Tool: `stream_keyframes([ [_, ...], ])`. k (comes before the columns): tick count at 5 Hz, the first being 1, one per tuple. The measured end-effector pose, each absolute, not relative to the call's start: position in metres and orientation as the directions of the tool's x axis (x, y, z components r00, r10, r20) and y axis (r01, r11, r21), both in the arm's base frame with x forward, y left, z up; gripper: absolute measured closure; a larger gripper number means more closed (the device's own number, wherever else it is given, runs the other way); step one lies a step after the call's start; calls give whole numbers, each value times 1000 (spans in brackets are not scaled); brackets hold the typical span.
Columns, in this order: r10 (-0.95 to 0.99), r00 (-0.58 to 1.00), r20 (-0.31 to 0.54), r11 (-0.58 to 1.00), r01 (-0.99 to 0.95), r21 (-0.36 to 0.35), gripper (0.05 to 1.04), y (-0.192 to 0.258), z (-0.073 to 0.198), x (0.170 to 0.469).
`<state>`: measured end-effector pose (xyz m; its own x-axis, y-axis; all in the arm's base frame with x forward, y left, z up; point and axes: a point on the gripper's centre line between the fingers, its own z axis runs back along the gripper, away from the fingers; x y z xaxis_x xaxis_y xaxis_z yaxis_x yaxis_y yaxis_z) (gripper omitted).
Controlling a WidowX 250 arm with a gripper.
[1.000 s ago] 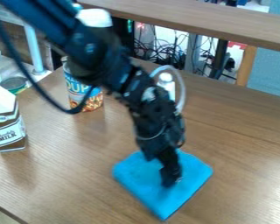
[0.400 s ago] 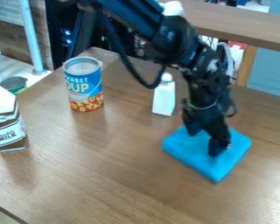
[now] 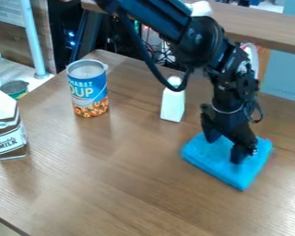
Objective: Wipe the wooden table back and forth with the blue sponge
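1. Black and two-fingered, the hand (image 3: 225, 150) points down at the right of the view, its fingers spread apart, both tips down on the blue cloth.
2. The blue cloth (image 3: 226, 168) lies flat on the worktop (image 3: 131, 179) beneath the hand, thick and roughly square, one corner pointing towards the near edge.
3. The black arm (image 3: 196, 39) comes in from the top edge and slants down to the right, with a dark cable (image 3: 151, 64) looping below it.
4. A white bottle (image 3: 173, 105) stands upright, left of the hand and farther back, near the cable's loop.
5. Farther left is a soup can (image 3: 88, 91), upright, with a blue label and orange at its base.
6. At the left edge stands a brown and white milk carton (image 3: 8, 136).
7. Behind the carton, a pale surface (image 3: 34, 81) holds a small green tin (image 3: 15, 88) and the foot of a light-blue pole (image 3: 32, 39).
8. A wooden ledge (image 3: 261, 23) runs across the top right, with loose wires (image 3: 164, 54) under it.
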<state>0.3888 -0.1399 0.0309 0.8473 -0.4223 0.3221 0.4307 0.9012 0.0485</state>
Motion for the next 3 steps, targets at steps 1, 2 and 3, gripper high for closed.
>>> stream_keyframes([
  [1, -405, 828, 389, 906, 419, 51, 83, -141, 73, 378],
  [2, -348, 821, 454, 923, 385, 10, 83, -137, 127, 364],
  [3, -289, 878, 381, 943, 331, -48, 83, -111, 177, 335],
])
